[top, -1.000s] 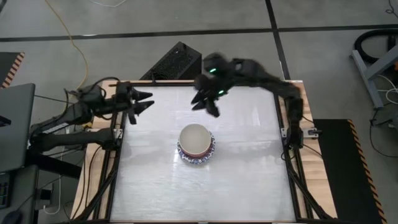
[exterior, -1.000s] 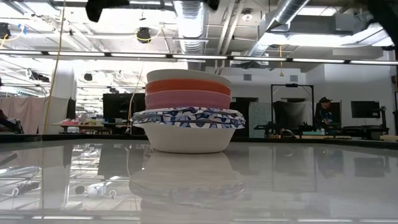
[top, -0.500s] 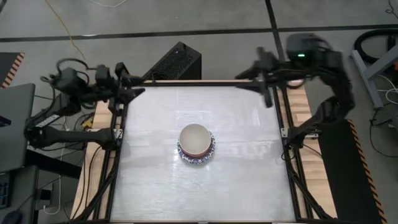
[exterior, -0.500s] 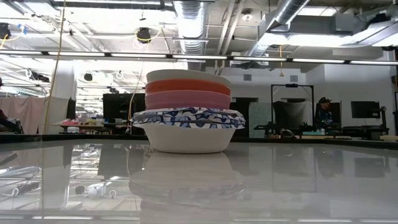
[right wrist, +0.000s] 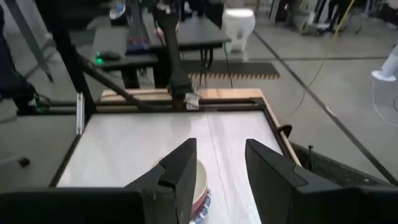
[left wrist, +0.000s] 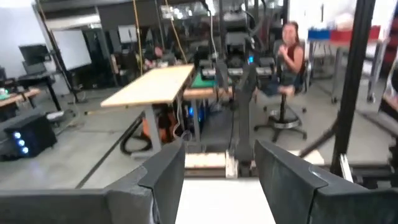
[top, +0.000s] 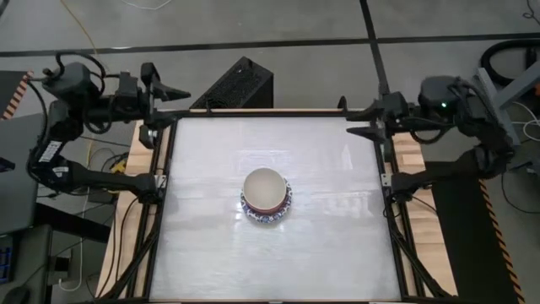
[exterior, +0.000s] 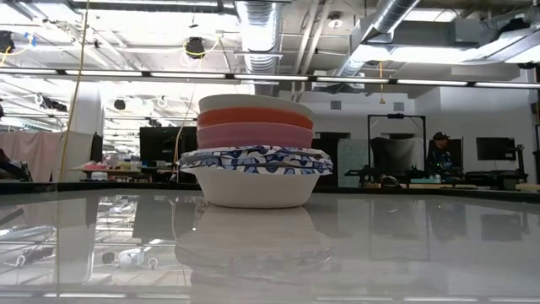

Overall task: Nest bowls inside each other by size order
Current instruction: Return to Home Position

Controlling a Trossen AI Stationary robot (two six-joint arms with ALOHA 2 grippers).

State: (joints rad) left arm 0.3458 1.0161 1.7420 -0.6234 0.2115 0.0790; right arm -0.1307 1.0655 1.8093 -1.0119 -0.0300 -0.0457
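The bowls stand nested in one stack (top: 266, 196) at the middle of the white table (top: 337, 245). In the low view a blue-and-white patterned bowl (exterior: 256, 162) rests on the table, with a pink bowl (exterior: 253, 134), a red bowl (exterior: 253, 117) and a cream-white bowl (exterior: 253, 102) inside it. My left gripper (top: 173, 103) hangs open over the table's far left corner, with nothing between its fingers (left wrist: 165, 180). My right gripper (top: 359, 120) hangs open over the far right edge, pointing left across the table's far side, also with nothing in it.
A black box (top: 240, 83) sits just beyond the table's far edge. A laptop (top: 17, 169) lies off the table to the left. Wooden rails (top: 160, 211) border the table's sides. A seated person (left wrist: 291, 53) shows in the room beyond.
Both arms have drawn back from the table and risen. My left gripper went up and toward the far left corner. My right gripper swung from above the table's far middle out to the right edge. The stack of bowls has stayed in place.
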